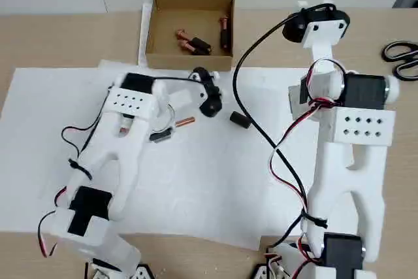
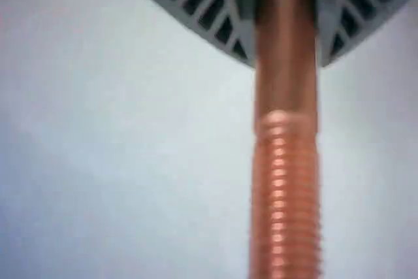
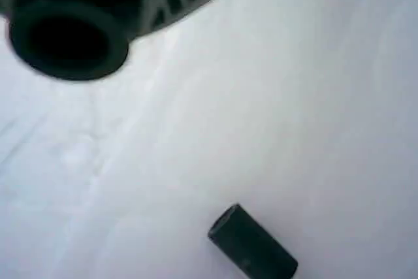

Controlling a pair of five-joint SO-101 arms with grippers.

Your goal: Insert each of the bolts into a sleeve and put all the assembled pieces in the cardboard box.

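The left gripper (image 2: pixel 285 24) is clamped on 1 copper bolt (image 2: pixel 285 181), and the bolt's threaded end projects past the jaws above the white paper (image 1: pixel 196 181). The right gripper (image 3: pixel 121 11) grips 1 black sleeve (image 3: pixel 65 40). 1 loose sleeve (image 1: pixel 240 120) lies on the paper between the 2 arms, near the bolt. The cardboard box (image 1: pixel 151 31) contains assembled pieces (image 1: pixel 196 45).

Bolt (image 2: pixel 285 161) head hidden in L gripper (image 2: pixel 285 11), tip cut off; sleeve (image 3: pixel 65 40) in R gripper (image 3: pixel 98 11) blurred; scissors (image 1: pixel 401 60) cut at right edge.
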